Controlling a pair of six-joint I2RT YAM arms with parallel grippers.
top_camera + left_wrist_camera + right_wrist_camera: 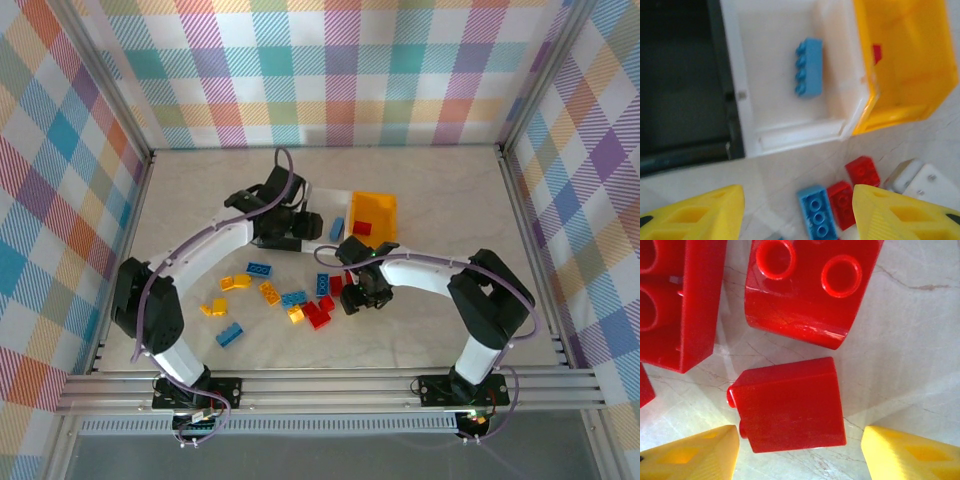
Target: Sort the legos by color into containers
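Overhead, 3 bins stand side by side at mid-table: black bin (680,75) left, white bin (732,60) centre, yellow bin (910,75) right.

Contents: the white bin holds 1 blue brick (809,67). The yellow bin holds 1 red brick (876,52).

Loose on the table (450,200), near side of the bins:
- 6 yellow bricks (269,293), spread to the left
- 4 loose blue bricks (259,269)
- a red cluster (318,317) of at least 3, partly hidden under the R arm

L gripper (797,190) hangs over the white bin's near wall. Its jaws are apart w/ nothing between the fingers (695,215).

R gripper (800,432) sits low over the red cluster, jaws apart and not clamped. One tipped red brick (790,405) lies on its side just ahead of the tips, w/ a gap to the right finger. Beyond it in the wrist view are 2 more red bricks, plus the edge of another at far left.
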